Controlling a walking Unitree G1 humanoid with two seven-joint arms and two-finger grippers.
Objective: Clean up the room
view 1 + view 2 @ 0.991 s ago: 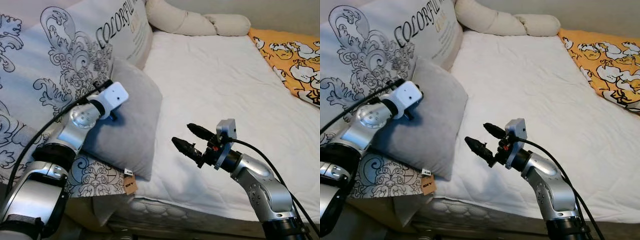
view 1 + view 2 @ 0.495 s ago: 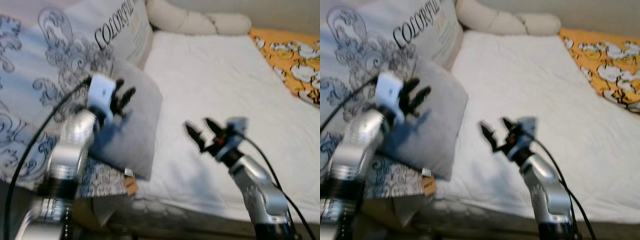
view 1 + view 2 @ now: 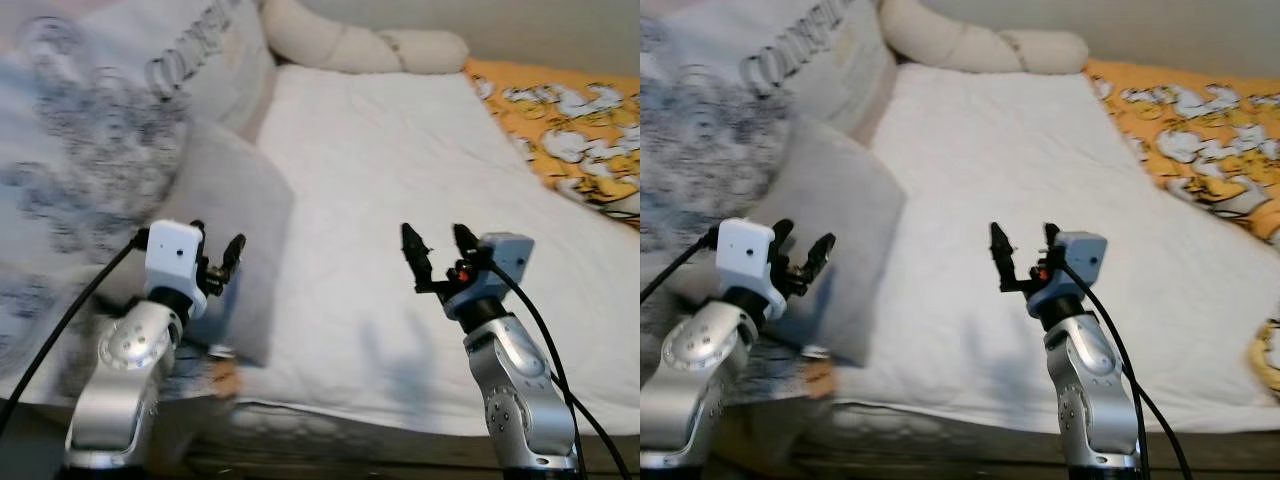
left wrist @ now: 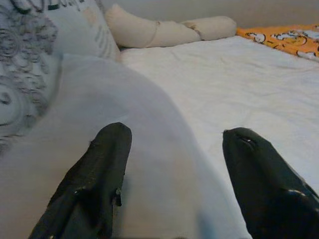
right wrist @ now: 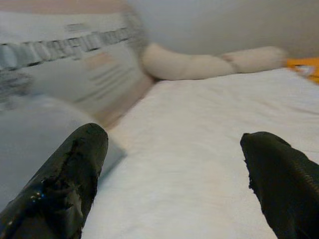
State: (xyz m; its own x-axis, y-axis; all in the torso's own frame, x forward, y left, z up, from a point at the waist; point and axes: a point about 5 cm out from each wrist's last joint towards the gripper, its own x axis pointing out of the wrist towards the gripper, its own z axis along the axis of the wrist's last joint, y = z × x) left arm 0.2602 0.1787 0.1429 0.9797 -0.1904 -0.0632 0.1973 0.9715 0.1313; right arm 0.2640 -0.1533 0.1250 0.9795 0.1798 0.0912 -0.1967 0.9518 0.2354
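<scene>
Both arms were raised over the near edge of the bed (image 3: 400, 160), between steps — the left gripper (image 3: 214, 262) and right gripper (image 3: 437, 244) each spread wide, holding nothing. The grey pillow (image 3: 235, 220) lay just beyond the left gripper; moving away from it to the right likely came next.

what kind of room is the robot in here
Most likely a bedroom. A bed with a white mattress cover fills the scene, with a grey pillow, a long cream bolster at the far end and an orange patterned blanket.

Even soft daylight, leftward motion blur
</scene>
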